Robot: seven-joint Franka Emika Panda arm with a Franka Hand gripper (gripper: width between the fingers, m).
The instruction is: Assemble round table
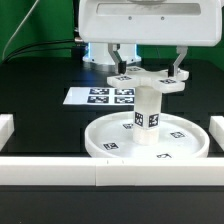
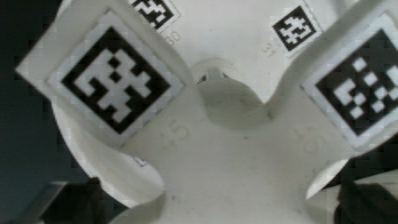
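Now end effector (image 1: 146,70) open around cross-shaped base (image 1: 147,82), atop leg (image 1: 146,118).

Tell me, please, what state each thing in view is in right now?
Disc: lying flat on the table, rim up.
Leg: upright at the disc's centre.
Base: on top of the leg, resting level.
Gripper: open around the base.
Marker board: flat on the table behind the disc.

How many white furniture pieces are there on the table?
3. The round disc lies flat in front; the cylinder leg stands upright at its middle; the cross-shaped base is on top of the leg, between the open hand's fingers. None seem hidden.
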